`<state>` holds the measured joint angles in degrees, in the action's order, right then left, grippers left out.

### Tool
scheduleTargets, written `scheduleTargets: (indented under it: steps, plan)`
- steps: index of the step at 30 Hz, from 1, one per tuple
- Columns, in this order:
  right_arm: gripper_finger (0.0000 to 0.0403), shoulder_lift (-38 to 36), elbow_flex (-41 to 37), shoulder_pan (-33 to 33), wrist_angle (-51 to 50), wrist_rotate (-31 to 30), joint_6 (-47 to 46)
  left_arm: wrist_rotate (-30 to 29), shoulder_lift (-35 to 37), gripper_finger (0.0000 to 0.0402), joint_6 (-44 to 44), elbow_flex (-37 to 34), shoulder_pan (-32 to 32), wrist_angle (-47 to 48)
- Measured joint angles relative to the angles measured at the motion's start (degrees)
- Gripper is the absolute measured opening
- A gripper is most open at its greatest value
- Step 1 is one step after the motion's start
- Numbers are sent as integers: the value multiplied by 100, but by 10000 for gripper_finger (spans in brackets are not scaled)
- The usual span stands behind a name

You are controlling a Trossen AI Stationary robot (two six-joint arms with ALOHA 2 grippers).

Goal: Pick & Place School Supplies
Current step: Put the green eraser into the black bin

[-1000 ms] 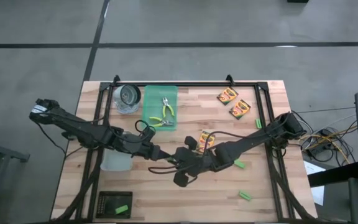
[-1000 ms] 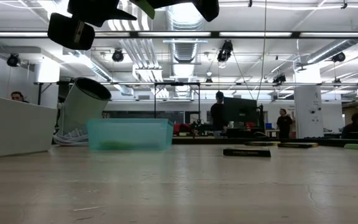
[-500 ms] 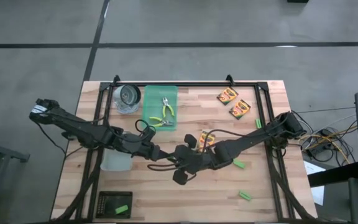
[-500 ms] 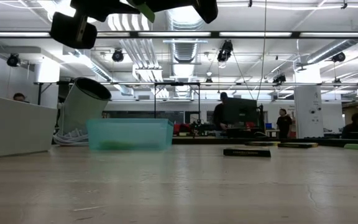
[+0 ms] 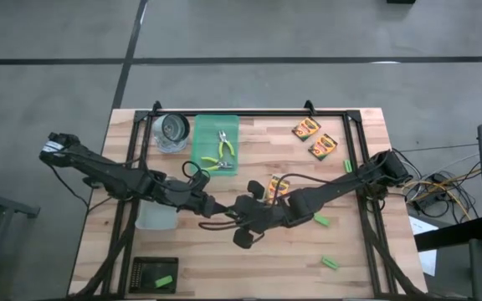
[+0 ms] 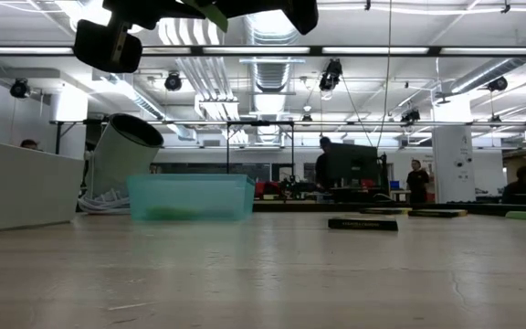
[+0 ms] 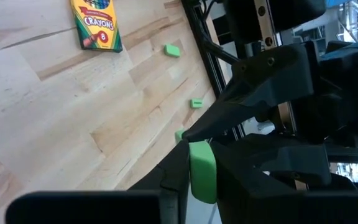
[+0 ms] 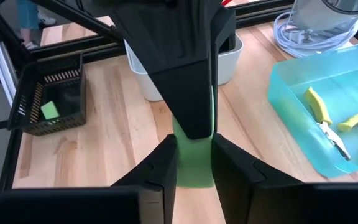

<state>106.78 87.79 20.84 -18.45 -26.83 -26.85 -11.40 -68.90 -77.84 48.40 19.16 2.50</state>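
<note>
above the middle of the table, my two grippers meet tip to tip, raised well off the wood. my left gripper (image 5: 227,216) and my right gripper (image 5: 247,219) both have their fingers pressed on the same small green block (image 8: 194,157); in my right wrist view the block sits between my own two fingers while the left arm's fingers clamp its far end, and in my left wrist view the same block (image 7: 202,172) shows squeezed from both sides. so each gripper is closed on that block.

just beside the meeting point lies one crayon box (image 5: 276,189), flat on the table. two more crayon boxes (image 5: 315,137) lie together near the far right corner. two pairs of pliers (image 5: 222,149) rest inside the teal tray (image 5: 201,127) at the far side. another green block (image 5: 321,221) lies under my right arm, one more (image 5: 330,262) nearer the front edge, and a third (image 5: 164,281) sits in the black basket (image 5: 140,273) at the front left corner.
</note>
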Motion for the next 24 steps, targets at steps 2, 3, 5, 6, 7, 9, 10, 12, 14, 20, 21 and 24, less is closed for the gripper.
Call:
scheduleTargets:
  steps: [2, 3, 5, 6, 7, 9, 10, 12, 14, 20, 21, 24]
  plan:
    - [96, 4, 2, 0, 1, 6, -7, 0, 0, 59, 2, 0, -4, 0]
    - [102, 6, 2, -1, 5, 9, -11, 2, 0, 58, 4, 0, -4, 2]
    - [115, 9, 2, 2, 4, 30, -13, 2, 0, 58, 14, 0, -2, -4]
    - [123, 9, 2, 11, 8, 43, -13, 2, 0, 58, 16, 0, -2, -34]
    - [130, 9, 2, 13, 14, 52, -13, 2, 2, 58, 18, 4, -2, -59]
    - [144, 8, 2, 20, 21, 52, -15, -1, 4, 58, 46, 4, -4, -53]
    - [151, 4, 2, 20, 28, 52, -15, -2, 4, 58, 84, 4, -4, -48]
    - [165, -3, 2, 26, 44, 52, -15, -2, 4, 58, 125, 4, -4, -31]
    - [178, -6, 2, 28, 45, 51, -15, -2, 4, 58, 125, 4, -4, -15]
    - [210, -36, 0, 63, 1, 43, -15, -4, 4, 58, 275, 4, -4, 79]
    - [214, -48, 0, 81, -44, 39, -16, -4, 4, 58, 296, 4, -4, 158]
    - [223, -122, -2, 182, -262, 39, -17, -7, 15, 58, 429, 4, -4, 558]
